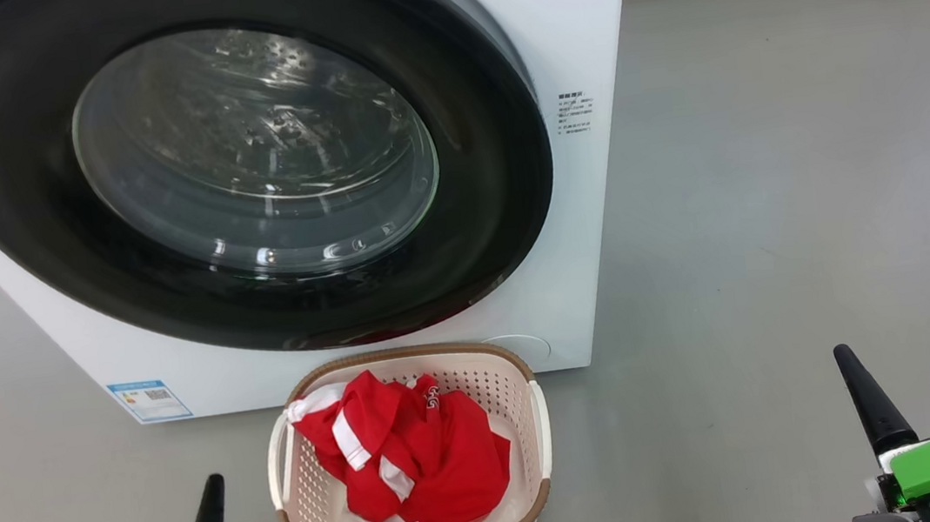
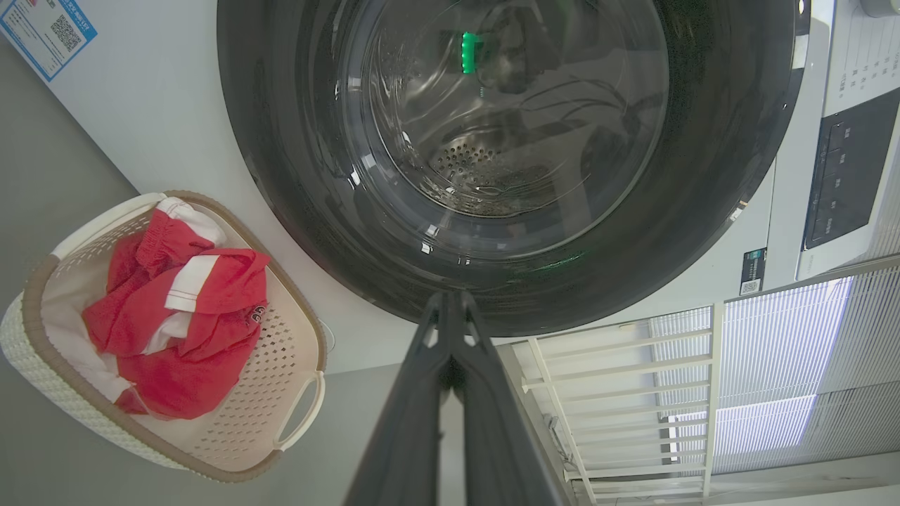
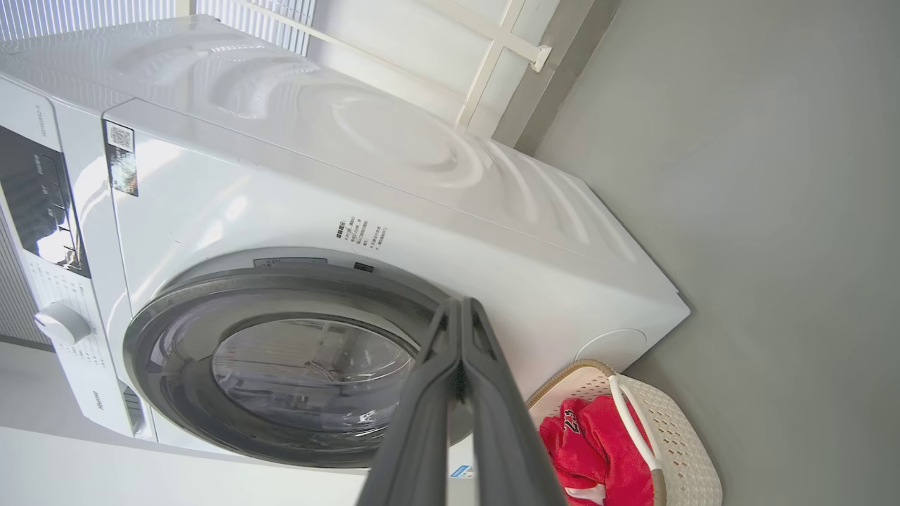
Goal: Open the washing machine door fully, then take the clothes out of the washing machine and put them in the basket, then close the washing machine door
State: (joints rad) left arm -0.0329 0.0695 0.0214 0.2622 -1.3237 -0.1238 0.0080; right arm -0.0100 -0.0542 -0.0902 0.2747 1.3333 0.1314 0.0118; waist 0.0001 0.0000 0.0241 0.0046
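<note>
Head view. Door (image 1: 245,172) shut flush on washer (image 1: 577,12) front, steel drum visible through glass. Red-and-white clothes (image 1: 417,459) heaped in basket (image 1: 488,385). Basket on floor (image 1: 775,217) at 6 o'clock of door, just beside washer base. Left tool (image 1: 213,491) at 9 o'clock of basket, right tool (image 1: 846,362) at 3 o'clock. Fingers of both pressed together, gripping nothing, well apart from basket and door.
</note>
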